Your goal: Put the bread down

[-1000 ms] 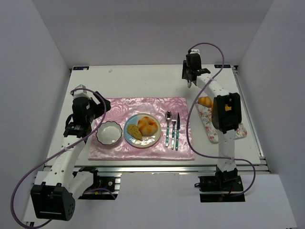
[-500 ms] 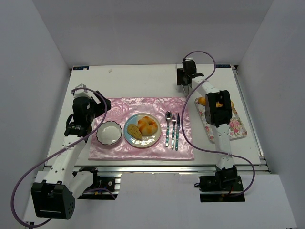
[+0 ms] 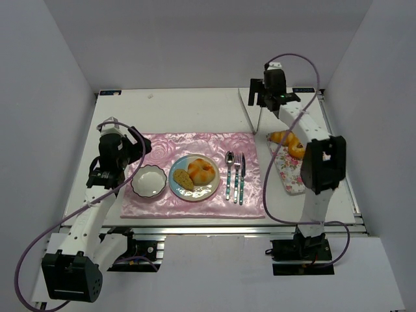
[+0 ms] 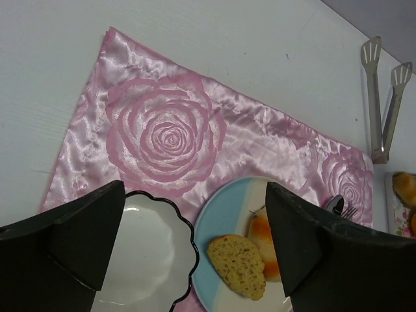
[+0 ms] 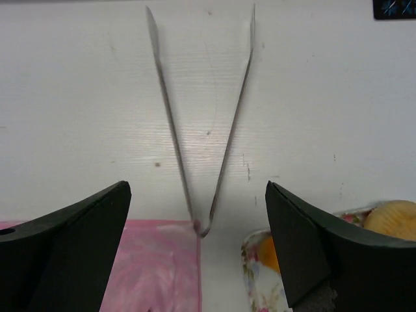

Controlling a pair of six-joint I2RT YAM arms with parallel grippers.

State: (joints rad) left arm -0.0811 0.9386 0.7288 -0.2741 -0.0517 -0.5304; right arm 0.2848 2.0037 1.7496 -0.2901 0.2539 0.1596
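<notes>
A round bun [image 3: 202, 171] and a bread slice [image 3: 184, 180] lie on the blue plate [image 3: 195, 194]. Two more golden bread pieces [image 3: 281, 137] sit at the far end of the floral tray [image 3: 292, 179]. Metal tongs [image 3: 255, 117] lie flat on the table, hinge toward the mat. My right gripper [image 3: 270, 99] hovers over them, open and empty; its wrist view shows the tongs [image 5: 204, 230] between the spread fingers. My left gripper [image 3: 106, 174] stands open above the bowl [image 4: 140, 260], with the slice [image 4: 239, 265] ahead and the bun partly behind one finger.
A pink rose mat [image 3: 162, 146] carries the white scalloped bowl [image 3: 148, 180], the plate and a spoon, fork and knife [image 3: 234, 175]. The floral tray lies right of the mat. White walls enclose the table on three sides.
The right gripper has opened and let go of the tongs, which now lie on the table. The right arm swung right, uncovering the tray's bread. The left arm has barely moved.
</notes>
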